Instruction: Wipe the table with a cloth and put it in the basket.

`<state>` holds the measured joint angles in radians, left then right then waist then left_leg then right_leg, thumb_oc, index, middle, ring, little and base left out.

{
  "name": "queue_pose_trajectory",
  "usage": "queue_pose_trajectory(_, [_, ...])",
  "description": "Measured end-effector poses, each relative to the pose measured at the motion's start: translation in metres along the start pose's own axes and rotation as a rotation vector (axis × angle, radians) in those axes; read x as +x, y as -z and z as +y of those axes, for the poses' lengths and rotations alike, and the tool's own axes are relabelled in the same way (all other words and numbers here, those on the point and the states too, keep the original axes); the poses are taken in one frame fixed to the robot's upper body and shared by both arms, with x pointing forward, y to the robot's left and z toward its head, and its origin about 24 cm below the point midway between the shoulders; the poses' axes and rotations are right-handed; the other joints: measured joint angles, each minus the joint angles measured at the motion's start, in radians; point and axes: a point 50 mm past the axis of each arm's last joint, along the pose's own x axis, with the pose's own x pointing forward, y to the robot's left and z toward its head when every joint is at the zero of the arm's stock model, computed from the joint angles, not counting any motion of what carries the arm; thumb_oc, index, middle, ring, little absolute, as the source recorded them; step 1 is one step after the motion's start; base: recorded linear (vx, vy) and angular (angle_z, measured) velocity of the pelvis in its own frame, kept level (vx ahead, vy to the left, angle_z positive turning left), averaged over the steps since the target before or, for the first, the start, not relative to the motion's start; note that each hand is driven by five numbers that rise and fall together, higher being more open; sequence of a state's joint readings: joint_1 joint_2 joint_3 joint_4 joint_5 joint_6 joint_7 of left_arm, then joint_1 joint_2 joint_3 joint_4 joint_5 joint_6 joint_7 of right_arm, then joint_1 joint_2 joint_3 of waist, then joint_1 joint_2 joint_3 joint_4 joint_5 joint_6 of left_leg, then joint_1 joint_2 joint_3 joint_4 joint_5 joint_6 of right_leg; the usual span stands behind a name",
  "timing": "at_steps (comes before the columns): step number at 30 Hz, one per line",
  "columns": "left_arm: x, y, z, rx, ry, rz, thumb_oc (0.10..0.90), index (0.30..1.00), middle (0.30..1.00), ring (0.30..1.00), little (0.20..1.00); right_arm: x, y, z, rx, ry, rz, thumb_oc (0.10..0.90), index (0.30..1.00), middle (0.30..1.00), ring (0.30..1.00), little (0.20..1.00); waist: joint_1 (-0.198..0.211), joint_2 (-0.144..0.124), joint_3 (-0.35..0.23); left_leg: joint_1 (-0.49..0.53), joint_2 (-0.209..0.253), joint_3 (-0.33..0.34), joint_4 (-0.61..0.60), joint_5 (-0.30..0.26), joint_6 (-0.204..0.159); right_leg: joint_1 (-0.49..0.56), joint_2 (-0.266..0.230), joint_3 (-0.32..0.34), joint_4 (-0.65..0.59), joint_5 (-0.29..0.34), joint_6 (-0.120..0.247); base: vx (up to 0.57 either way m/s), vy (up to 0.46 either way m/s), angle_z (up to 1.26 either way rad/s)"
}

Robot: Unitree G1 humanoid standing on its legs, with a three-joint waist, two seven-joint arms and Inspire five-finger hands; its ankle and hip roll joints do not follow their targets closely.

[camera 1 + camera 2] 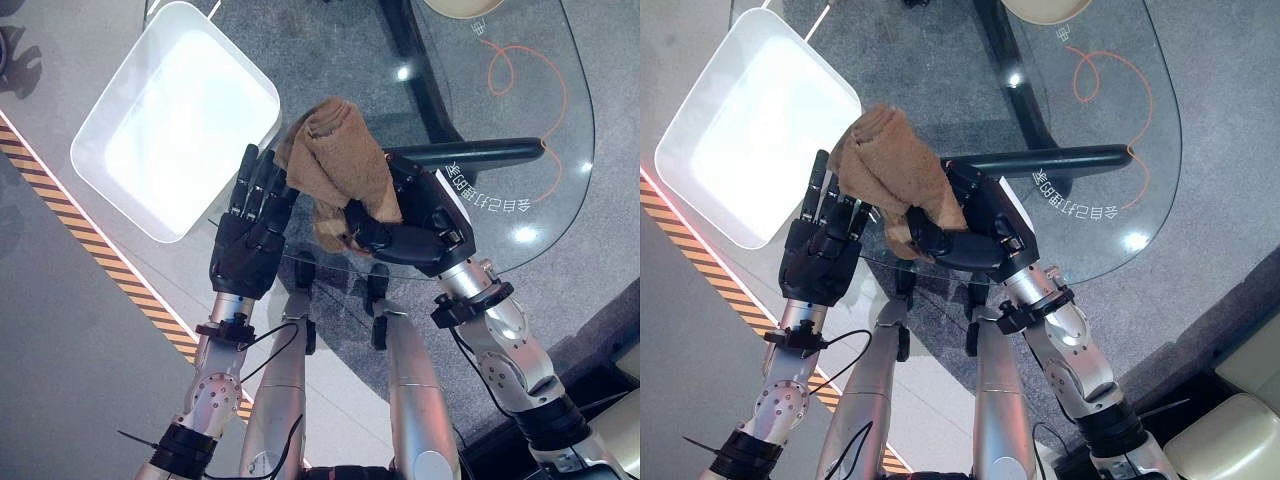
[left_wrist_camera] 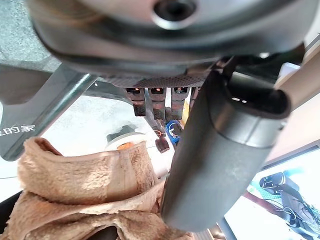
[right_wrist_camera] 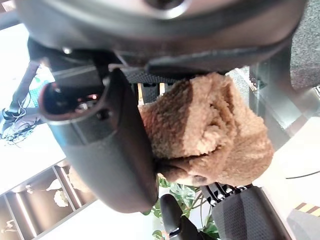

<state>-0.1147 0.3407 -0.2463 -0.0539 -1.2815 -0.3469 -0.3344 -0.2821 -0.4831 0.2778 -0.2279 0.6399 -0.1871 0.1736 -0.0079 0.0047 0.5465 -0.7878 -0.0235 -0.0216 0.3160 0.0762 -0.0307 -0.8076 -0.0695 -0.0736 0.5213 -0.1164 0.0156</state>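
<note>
The right hand (image 1: 420,225) clamps the brown cloth (image 1: 335,160) above the glass surface (image 1: 500,120), the flat-fingered left hand (image 1: 248,235) touching it beside the white basket (image 1: 110,105).

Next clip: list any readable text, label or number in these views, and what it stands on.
White characters printed on the glass table, beside an orange squiggle: upside down from here, too small to quote reliably.
Cloth: no print.
Basket: no print.
</note>
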Motion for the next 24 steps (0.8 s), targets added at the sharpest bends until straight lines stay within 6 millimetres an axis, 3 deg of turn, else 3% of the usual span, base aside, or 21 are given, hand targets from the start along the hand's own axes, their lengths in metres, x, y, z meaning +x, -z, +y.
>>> queue_pose_trajectory(24, [0.014, 0.003, -0.009, 0.125, 0.065, 0.079, 0.800, 0.900, 0.900, 0.900, 0.900, 0.014, 0.004, 0.011, 0.028, -0.047, 0.041, 0.100, 0.300, 0.300, 0.300, 0.200, 0.007, 0.000, 0.000, -0.001, -0.001, 0.001, -0.016, 0.000, 0.000, -0.001, 0.000, 0.000, -0.018, 0.000, 0.001, 0.00, 0.000, 0.00])
